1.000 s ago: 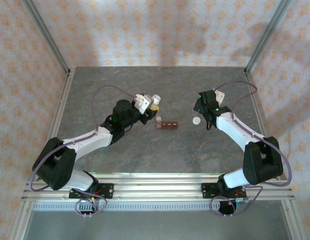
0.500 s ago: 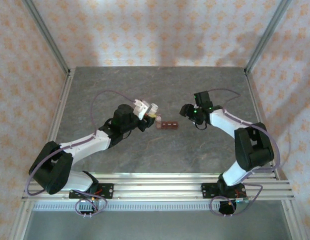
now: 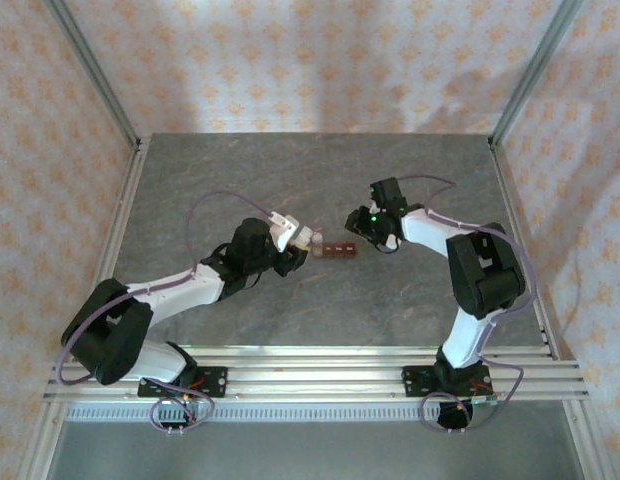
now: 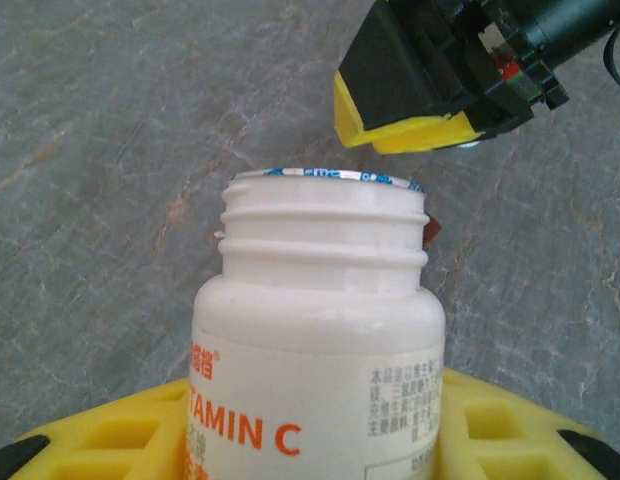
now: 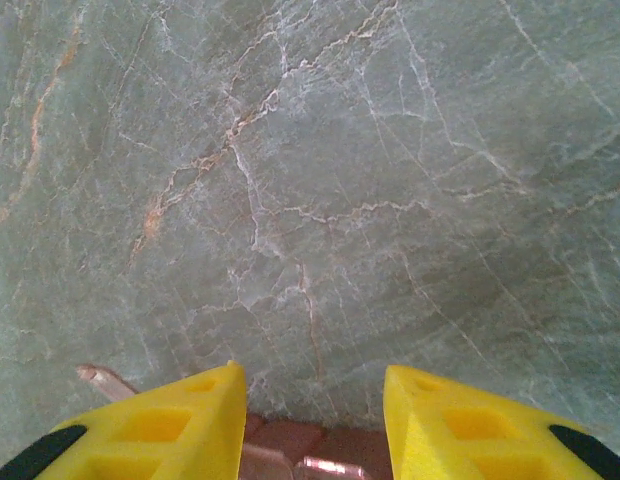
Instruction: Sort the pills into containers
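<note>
The left gripper [image 3: 293, 238] is clamped on the uncapped bottle [image 4: 320, 330], its mouth tipped toward the left end of the containers [image 3: 339, 249], which lie on the table [image 5: 310, 150] between the arms. The right gripper [image 5: 310, 400] hovers near the strip's right end (fingers apart, not yet around it). Steady the strip first. Then tilt the bottle slowly, mouth over one compartment.

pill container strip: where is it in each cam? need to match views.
Top external: containers, mid-picture, just right of the bottle.
Left wrist: containers, red-brown slivers either side of the bottle's neck.
Right wrist: containers, bottom edge, centre.
Shared landmark: the grey veined table under it.
</note>
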{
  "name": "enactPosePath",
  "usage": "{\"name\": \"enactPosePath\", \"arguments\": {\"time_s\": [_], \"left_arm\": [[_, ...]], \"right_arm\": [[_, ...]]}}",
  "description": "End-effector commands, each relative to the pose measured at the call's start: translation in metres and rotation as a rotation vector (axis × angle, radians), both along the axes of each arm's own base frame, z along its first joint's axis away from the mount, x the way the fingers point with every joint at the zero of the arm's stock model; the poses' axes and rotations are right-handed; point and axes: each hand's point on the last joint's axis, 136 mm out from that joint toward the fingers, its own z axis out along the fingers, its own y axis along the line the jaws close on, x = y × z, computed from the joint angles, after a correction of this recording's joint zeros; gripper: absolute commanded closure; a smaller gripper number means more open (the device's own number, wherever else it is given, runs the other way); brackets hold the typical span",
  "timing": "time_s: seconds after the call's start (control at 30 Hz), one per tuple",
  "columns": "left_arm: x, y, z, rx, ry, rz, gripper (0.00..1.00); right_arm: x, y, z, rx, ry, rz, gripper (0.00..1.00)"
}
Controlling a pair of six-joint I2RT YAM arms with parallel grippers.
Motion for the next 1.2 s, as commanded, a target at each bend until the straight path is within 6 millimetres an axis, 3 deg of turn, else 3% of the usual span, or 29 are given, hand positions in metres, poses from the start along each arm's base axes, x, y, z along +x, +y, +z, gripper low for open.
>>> {"name": "enactPosePath", "arguments": {"time_s": [0.0, 0.7, 1.17], "left_arm": [[-0.006, -0.001, -0.01, 0.007, 0.041, -0.007, 1.0], [-0.004, -0.005, -0.016, -0.008, 0.06, -0.002, 1.0], [-0.002, -0.004, -0.013, -0.007, 0.055, 0.007, 1.0]], "right_arm": [[0.011, 0.007, 0.001, 0.003, -0.016, 0.009, 0.6], [-0.015, 0.019, -0.003, 0.018, 0.026, 0.087, 0.64], [-0.044, 0.024, -0.008, 0.062, 0.057, 0.105, 0.66]]}}
